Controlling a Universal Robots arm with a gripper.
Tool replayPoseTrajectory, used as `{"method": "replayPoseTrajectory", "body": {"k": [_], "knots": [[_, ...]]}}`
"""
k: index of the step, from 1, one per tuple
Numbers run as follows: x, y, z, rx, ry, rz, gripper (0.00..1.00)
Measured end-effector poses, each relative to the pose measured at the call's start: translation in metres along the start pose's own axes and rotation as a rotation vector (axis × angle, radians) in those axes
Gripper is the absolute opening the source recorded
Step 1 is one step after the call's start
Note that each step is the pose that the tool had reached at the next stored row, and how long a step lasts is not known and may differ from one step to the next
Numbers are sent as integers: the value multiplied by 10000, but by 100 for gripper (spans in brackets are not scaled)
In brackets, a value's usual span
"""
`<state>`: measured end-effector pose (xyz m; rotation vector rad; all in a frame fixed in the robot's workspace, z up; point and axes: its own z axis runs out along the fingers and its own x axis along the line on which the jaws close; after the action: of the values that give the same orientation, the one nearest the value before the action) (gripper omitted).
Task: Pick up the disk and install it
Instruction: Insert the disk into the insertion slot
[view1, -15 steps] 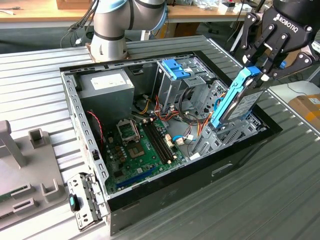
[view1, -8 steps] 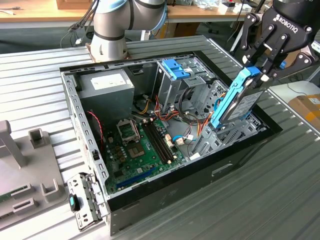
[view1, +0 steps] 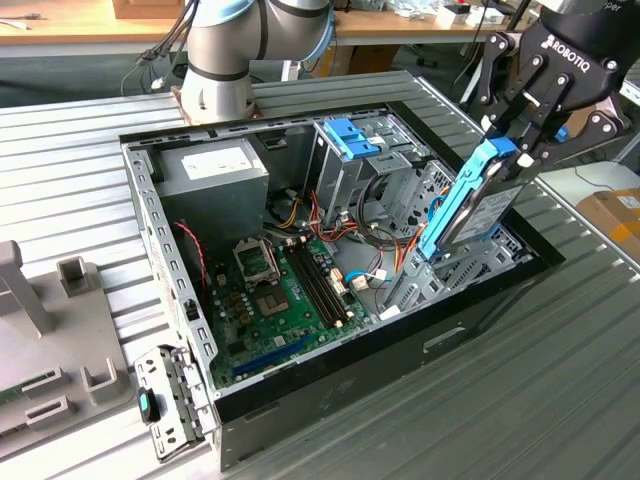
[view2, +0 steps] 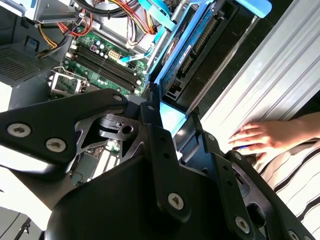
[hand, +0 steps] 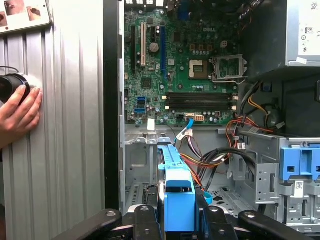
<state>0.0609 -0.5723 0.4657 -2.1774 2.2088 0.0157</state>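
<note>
The black, two-fingered gripper (view1: 512, 150) hangs over the end of the open black-and-grey metal computer case (view1: 330, 375) at the exterior view's right. The case lies on its side on the ribbed silver metal worktop (view1: 500, 400). The fingers (hand: 148, 220) are closed tight on the upper end of the disk (view1: 482, 205), a flat grey-silver metal hard drive edged by a bright blue plastic bracket, one finger pressing on each flat side.

The disk is off the worktop and steeply tilted. Its gripped end is high, and its lower end points down into the case, just above the bare grey metal drive cage (view1: 440, 275) in that corner. Whether the lower end touches the cage cannot be told. In the first wrist view the bracket's blue edge (hand: 178, 192) stands between the two fingers. In the second wrist view the disk's circuit-board side (view2: 192, 47) faces the camera.

Deeper in the case lies the green motherboard (view1: 280, 290), with a grey box-shaped power supply (view1: 215, 170) at the far corner and a ribbed blue plastic latch (view1: 352, 138) on a second metal cage.

Outside the case, beside its long wall, a person's hand (hand: 17, 112) rests on the worktop, touching a small round black object (hand: 11, 85). A striped sleeve (view2: 295, 170) shows behind the hand.
</note>
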Motion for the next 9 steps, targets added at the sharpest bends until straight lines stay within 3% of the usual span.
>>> {"method": "replayPoseTrajectory", "body": {"k": [9], "knots": [[3,2,82,0,2,-7,36]]}}
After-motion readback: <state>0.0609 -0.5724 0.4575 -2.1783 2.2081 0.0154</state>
